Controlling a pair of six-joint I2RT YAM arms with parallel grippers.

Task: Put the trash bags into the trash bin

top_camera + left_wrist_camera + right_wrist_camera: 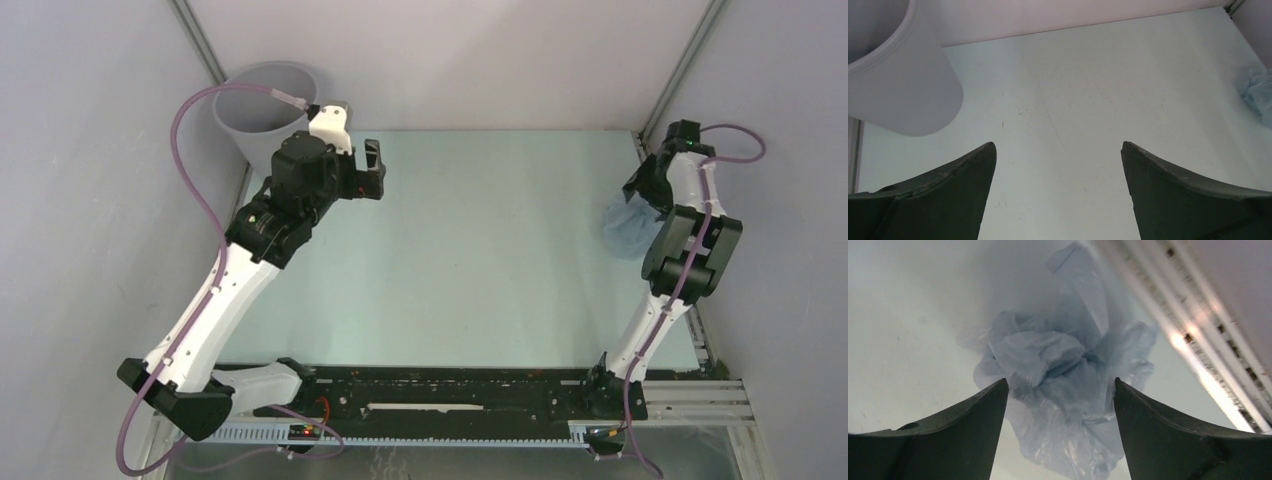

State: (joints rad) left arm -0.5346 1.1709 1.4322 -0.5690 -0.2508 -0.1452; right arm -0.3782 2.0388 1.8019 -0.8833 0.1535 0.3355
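One crumpled trash bag [1048, 355] at the right edge of the worktop [450, 260], bin [262, 105] at far left corner; likely feather-light, soft, slippery, best pinched at its bunched middle; right jaws released over it, left jaws released, empty.

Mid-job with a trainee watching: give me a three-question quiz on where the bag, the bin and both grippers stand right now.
1. True or false: the trash bag lies inside the trash bin.
2. Which gripper is at the bag? A) left gripper B) right gripper C) neither
3. Fill in: the fingers of both grippers are ____.

Key: 1 false, it lies on the table near the right edge, far from the bin; 2 B; 3 open.
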